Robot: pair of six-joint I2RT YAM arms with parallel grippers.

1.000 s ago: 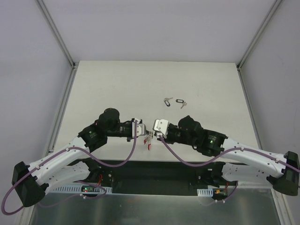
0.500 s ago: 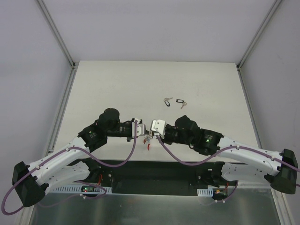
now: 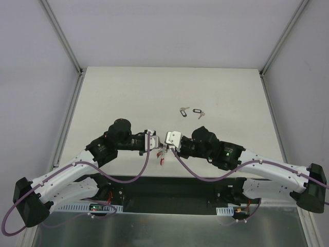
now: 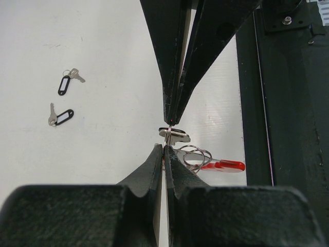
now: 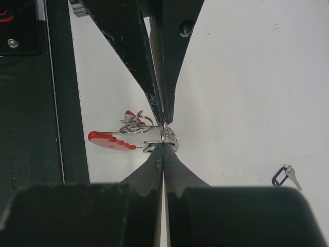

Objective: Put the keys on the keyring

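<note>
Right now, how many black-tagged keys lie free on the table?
2. One key and another lie side by side on the table. Others may be hidden between the left gripper and right gripper.

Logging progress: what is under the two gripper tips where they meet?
The left gripper and right gripper both pinch a small metal ring next to a key. Just beside are wire rings and a red piece. How these link is covered.

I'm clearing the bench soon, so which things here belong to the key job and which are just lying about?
Job: keyring, pinched by left gripper and right gripper; its red tag; two black-tagged keys on the table.
Lying about: only purple cables, part of the rig.
</note>
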